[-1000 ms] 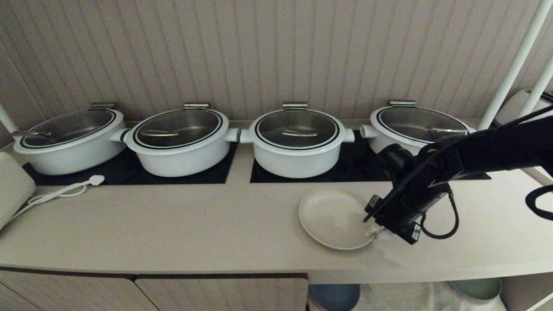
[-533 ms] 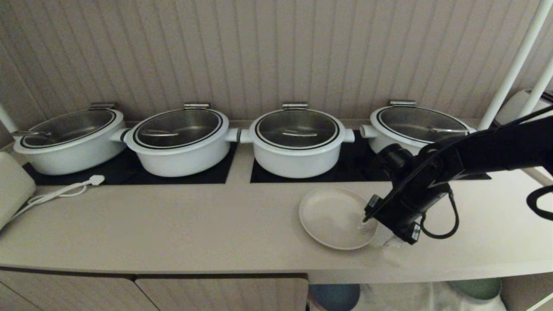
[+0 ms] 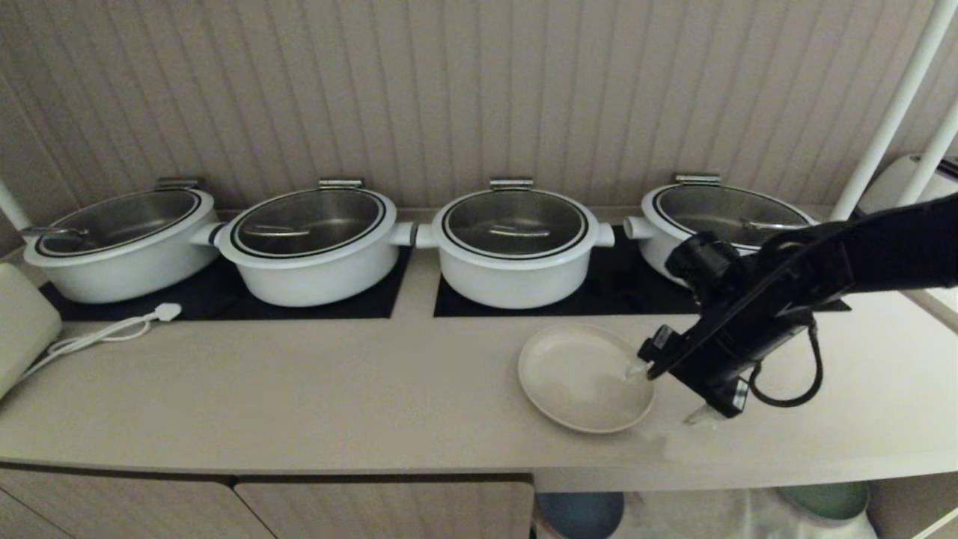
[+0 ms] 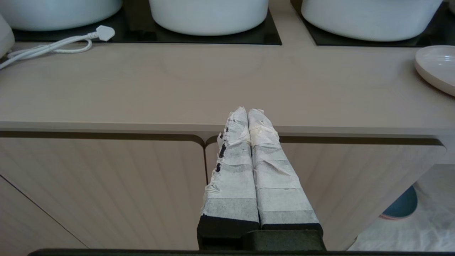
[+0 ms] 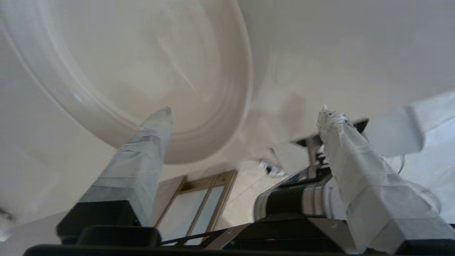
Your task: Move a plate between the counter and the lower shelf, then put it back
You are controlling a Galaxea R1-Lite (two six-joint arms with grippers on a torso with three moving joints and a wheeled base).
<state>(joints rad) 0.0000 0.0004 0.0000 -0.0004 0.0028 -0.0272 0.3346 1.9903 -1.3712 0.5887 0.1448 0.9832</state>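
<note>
Plate (image 3: 580, 376) sits flat on the table (image 3: 299, 389), lower right of centre in my head view, in front of the pots (image 3: 513, 247). Right pincer (image 3: 668, 391) is spread wide at the plate's right rim, gripping nothing; one fingertip over the rim, the other off it. Left pincer (image 4: 247, 113) closed, parked by the table edge.

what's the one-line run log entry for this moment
right gripper: open, beside plate's right rim | small round matte beige-cream plate: flat on long pale-beige counter, unheld | left gripper: shut, parked before the cabinet
</note>
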